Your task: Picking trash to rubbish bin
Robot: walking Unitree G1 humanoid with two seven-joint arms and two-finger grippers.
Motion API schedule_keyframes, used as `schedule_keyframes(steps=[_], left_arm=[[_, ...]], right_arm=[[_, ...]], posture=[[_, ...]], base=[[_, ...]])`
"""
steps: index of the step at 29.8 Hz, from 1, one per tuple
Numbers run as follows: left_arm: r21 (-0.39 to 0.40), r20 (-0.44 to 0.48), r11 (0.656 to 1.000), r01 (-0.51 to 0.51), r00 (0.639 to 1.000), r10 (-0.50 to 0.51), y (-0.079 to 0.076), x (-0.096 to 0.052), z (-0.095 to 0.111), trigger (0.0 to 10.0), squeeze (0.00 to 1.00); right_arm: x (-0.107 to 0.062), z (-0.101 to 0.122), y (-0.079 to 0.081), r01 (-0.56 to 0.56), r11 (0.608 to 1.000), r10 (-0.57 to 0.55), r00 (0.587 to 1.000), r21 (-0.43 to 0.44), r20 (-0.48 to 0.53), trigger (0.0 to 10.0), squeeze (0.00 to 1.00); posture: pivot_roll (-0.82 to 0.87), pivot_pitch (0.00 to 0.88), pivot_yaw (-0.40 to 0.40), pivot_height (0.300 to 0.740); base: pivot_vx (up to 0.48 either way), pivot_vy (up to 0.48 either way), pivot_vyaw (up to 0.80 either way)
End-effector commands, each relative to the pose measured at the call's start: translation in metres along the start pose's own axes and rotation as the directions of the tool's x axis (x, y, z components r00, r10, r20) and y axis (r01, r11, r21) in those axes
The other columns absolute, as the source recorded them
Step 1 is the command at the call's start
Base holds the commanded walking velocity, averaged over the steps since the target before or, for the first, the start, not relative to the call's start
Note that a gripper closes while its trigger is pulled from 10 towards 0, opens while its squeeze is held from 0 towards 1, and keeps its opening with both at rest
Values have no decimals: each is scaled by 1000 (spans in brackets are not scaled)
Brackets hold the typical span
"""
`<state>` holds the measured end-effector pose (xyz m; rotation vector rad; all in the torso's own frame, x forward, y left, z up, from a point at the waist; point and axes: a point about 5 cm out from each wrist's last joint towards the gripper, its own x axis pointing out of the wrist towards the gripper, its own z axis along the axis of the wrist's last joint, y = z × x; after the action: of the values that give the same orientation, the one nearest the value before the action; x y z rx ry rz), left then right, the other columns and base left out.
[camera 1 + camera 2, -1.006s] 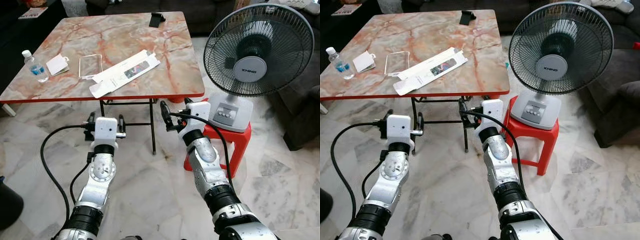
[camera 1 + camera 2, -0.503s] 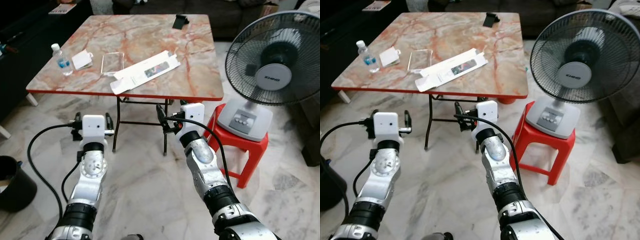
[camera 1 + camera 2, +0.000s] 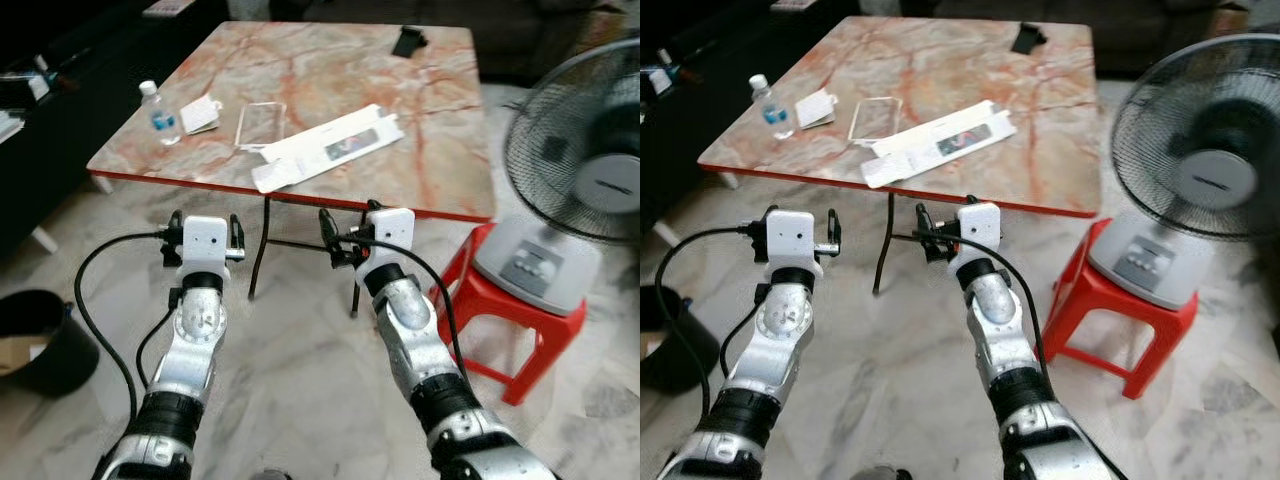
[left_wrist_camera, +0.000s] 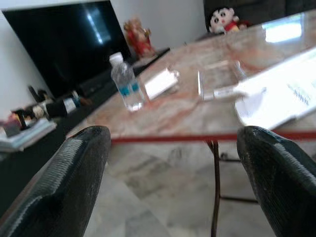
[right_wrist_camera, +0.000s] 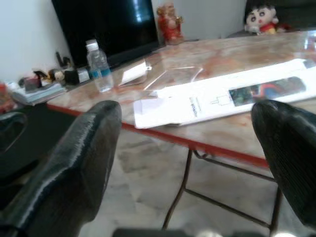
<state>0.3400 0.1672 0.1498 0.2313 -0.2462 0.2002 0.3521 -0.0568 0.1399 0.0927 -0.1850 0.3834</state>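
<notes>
From the head views, both arms reach forward over the marble floor (image 3: 300, 390), short of the table (image 3: 440, 130); the left gripper (image 3: 204, 232) and right gripper (image 3: 345, 235) are held higher than its top, and neither holds anything. On the tabletop, a long white box (image 3: 325, 148) lies flat toward the near edge, with a clear case (image 3: 261, 122) beside it toward the left edge, then a small white card (image 3: 201, 113), and a bottle (image 3: 159, 112) upright near the left edge. A black object (image 3: 408, 41) sits at the far edge. A fan (image 3: 580, 190) stands on a red stool (image 3: 520, 300) off the table's right side, and a black bin (image 3: 45, 340) sits on the floor, well to the left. In the left wrist view, the two black fingers (image 4: 64, 187) stand wide apart with nothing between them, framing the bottle (image 4: 126, 81), the card (image 4: 160, 83) and the case (image 4: 219, 79), all somewhat blurred. In the right wrist view, the fingers (image 5: 74, 173) are likewise spread and empty, looking across the near edge at the box (image 5: 222, 101), with the bottle (image 5: 98, 65) farther back; a dark screen (image 5: 108, 24) fills the wall behind, probably a television.
</notes>
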Motion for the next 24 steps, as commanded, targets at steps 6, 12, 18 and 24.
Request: schedule_keyframes(steps=[6,12,18,24], left_arm=[[-14,5,1000,16,1000,-16,-4,0,2,10000,0],[-16,11,1000,21,1000,-21,-5,0,3,10000,0],[-17,17,1000,26,1000,-26,-6,1,5,10000,0],[-15,17,1000,25,1000,-25,-6,1,5,10000,0]], right_arm=[[1,2,3,-7,1000,7,1000,10,13,10000,0],[1,1,3,-9,1000,9,1000,9,10,10000,0],[0,1,2,-13,1000,14,1000,-16,12,10000,0],[0,1,1,-4,1000,4,1000,10,14,10000,0]], posture=[[121,83,58,728],[120,85,59,728],[121,93,57,728],[125,105,56,728]], base=[[317,0,0],[316,0,0],[318,0,335],[319,0,400]])
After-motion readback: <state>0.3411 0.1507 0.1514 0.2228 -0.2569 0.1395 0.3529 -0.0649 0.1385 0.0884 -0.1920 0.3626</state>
